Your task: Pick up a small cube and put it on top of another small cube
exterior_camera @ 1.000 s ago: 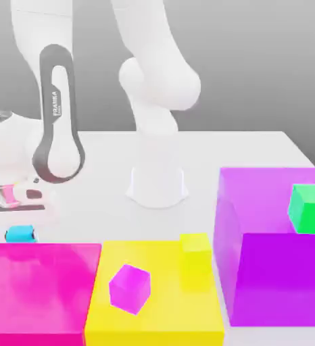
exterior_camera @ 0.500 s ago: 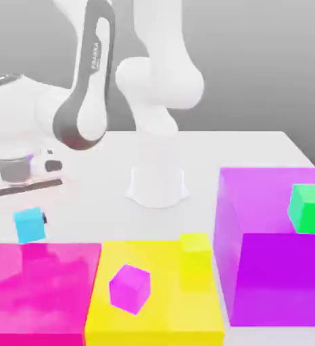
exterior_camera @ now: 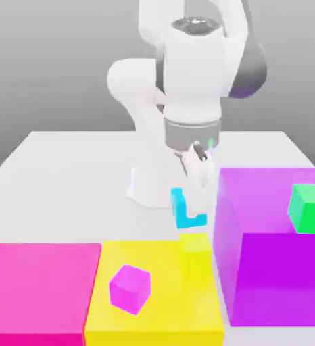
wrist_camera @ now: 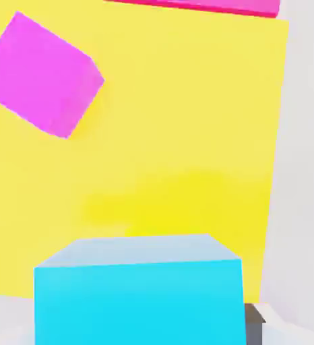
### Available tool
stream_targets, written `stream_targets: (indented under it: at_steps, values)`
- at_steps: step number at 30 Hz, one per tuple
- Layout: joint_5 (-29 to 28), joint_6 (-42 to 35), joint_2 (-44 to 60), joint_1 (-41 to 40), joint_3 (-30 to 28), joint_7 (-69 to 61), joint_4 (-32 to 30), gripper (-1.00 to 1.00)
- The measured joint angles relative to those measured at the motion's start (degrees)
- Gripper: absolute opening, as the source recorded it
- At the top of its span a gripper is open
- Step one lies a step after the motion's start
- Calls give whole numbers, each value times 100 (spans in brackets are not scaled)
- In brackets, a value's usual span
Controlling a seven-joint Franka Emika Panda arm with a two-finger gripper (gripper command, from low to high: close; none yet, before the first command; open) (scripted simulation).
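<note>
The small cyan cube hangs in the air between the fingers of my gripper, which is shut on it. It is just above the small yellow cube, with a small gap between them. The yellow cube sits on the far right corner of the big yellow block. In the hand view the cyan cube is close up, with the big yellow block beneath and a brighter yellow patch under the cube.
A small magenta cube lies tilted on the big yellow block. The tall purple block stands close on the exterior view's right, with a small green cube on it. A big magenta block lies on the left. The robot base stands behind.
The arm swung from the exterior view's left to the centre, carrying the cyan cube up off the table and over to just above the small yellow cube.
</note>
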Motion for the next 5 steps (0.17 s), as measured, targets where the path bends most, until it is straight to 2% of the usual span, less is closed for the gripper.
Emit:
stream_targets:
  at_steps: [2,3,5]
  values:
    - [-84,443,362,-28,72,61,-85,-100]
    - [-107,583,476,-37,92,80,-112,100]
    - [-107,583,476,-37,92,80,-112,100]
